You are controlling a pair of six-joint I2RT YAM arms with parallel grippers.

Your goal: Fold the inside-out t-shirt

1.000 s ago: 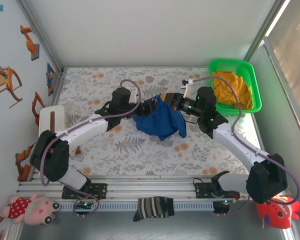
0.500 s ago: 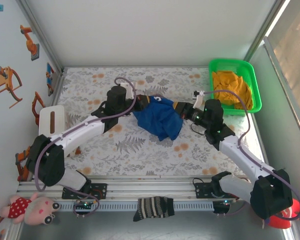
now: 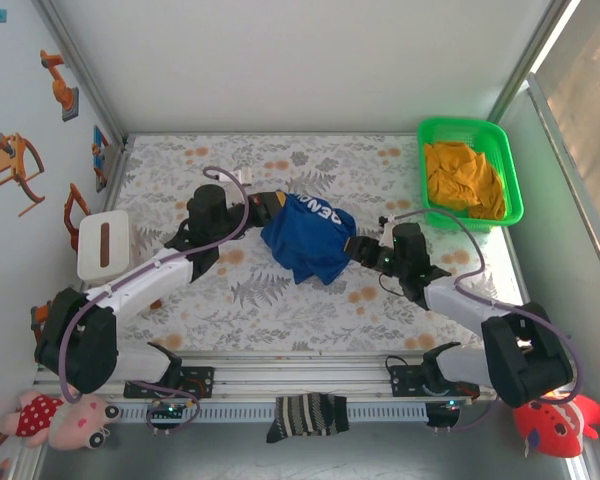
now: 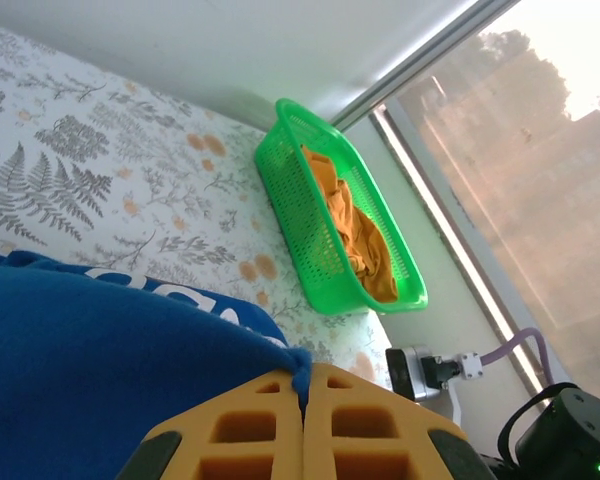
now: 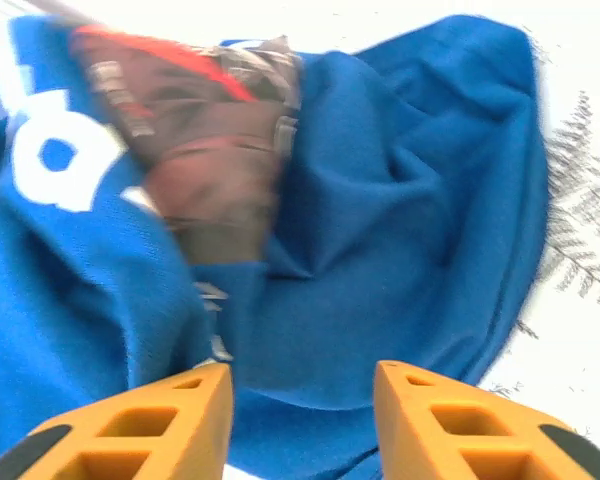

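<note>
The inside-out t-shirt [image 3: 305, 242] hangs from my left gripper over the middle of the floral table, royal blue with white lettering showing on top. My left gripper [image 3: 270, 204] sits at its upper left edge. In the left wrist view this gripper [image 4: 303, 368] is shut, with a fold of the t-shirt [image 4: 100, 350] pinched between its yellow fingers. My right gripper [image 3: 352, 248] is at the shirt's right edge. In the right wrist view it [image 5: 302, 378] stands open, its jaws apart, with the t-shirt [image 5: 400, 200] spread just in front of them and nothing pinched.
A green basket [image 3: 508, 170] at the back right holds an orange-yellow cloth [image 3: 463, 178]. A white box [image 3: 102, 245] stands at the table's left edge. A striped sock [image 3: 308, 415] hangs on the front rail. Plush toys sit at both near corners.
The left gripper shut on the shirt's edge and drew it leftward. The right gripper let go, opened and dropped back to the right. The shirt was left hanging from the left gripper.
</note>
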